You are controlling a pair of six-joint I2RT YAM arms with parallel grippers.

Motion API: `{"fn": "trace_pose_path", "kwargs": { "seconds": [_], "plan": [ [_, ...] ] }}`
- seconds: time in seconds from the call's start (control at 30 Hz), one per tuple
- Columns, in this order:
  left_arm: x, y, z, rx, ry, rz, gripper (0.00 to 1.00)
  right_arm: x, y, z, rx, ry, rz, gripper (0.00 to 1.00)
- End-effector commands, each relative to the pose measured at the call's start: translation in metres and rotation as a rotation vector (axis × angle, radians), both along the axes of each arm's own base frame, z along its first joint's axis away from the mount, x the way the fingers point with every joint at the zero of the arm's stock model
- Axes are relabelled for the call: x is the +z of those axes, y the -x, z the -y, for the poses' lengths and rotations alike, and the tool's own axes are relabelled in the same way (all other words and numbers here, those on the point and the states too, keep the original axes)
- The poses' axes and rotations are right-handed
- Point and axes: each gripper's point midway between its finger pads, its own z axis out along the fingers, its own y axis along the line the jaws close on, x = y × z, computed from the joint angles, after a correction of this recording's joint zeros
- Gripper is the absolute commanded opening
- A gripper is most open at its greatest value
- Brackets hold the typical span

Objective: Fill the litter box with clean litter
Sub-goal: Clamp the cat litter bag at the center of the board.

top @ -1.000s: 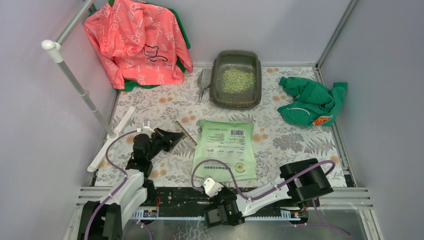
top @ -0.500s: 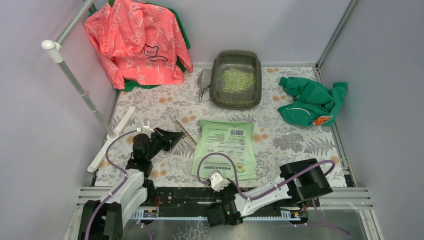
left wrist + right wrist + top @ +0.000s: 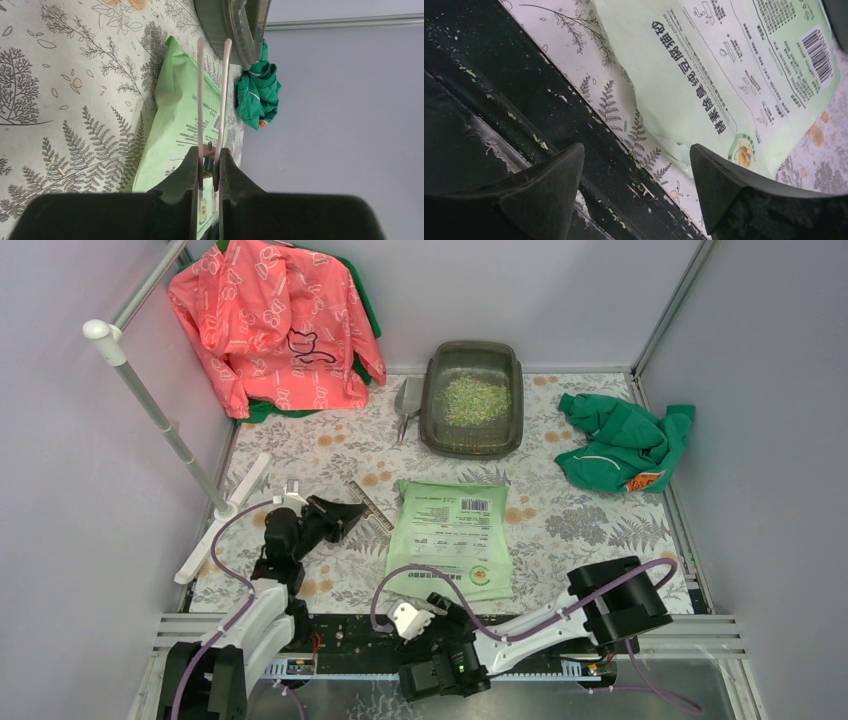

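Note:
The dark grey-olive litter box (image 3: 434,410) stands at the back of the mat with a speckled heap of clean litter (image 3: 477,399) in it. A light green bag (image 3: 452,537) lies flat mid-table. My left gripper (image 3: 343,517) hovers left of the bag, shut on a long pinkish clip (image 3: 212,100) whose two arms point toward the litter box (image 3: 227,30). My right gripper (image 3: 636,160) is open and empty, low over the black front rail (image 3: 499,80), just off the bag's (image 3: 724,75) near edge.
A grey scoop (image 3: 407,405) lies left of the box. A pink garment (image 3: 275,320) hangs at the back left, and a green garment (image 3: 620,440) is crumpled at the right. A white pole (image 3: 160,415) slants along the left side.
My right gripper has gone from shut to open and shifted a little left along the front rail. The left gripper and its clip have not moved.

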Motion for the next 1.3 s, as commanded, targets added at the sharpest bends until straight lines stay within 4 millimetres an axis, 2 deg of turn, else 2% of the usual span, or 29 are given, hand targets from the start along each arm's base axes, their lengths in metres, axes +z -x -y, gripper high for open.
{"fn": "trace_pose_path", "kwargs": {
  "seconds": [0.0, 0.17, 0.3, 0.47, 0.93, 1.13, 1.27],
  "plan": [
    [0.011, 0.0, 0.0, -0.006, 0.017, 0.062, 0.02, 0.005, -0.002, -0.015, 0.024, 0.025, 0.064, 0.87],
    [0.009, 0.001, 0.0, -0.01, 0.026, 0.062, 0.02, 0.001, -0.008, -0.023, 0.005, 0.015, 0.067, 0.87],
    [0.008, 0.002, -0.001, -0.009, 0.028, 0.063, 0.02, 0.008, -0.021, -0.026, -0.029, -0.009, 0.09, 0.83],
    [0.008, 0.002, -0.002, -0.007, 0.029, 0.063, 0.02, 0.016, -0.028, -0.029, -0.026, -0.032, 0.093, 0.78],
    [0.003, 0.002, -0.004, -0.004, 0.034, 0.058, 0.02, -0.017, -0.047, -0.019, -0.069, 0.048, 0.065, 0.8],
    [0.002, 0.001, -0.004, -0.004, 0.037, 0.058, 0.02, -0.019, -0.056, -0.013, -0.106, 0.064, 0.081, 0.81],
    [0.001, 0.001, -0.005, -0.003, 0.038, 0.054, 0.02, -0.012, -0.066, -0.004, -0.151, 0.064, 0.104, 0.82]
  ]
}}
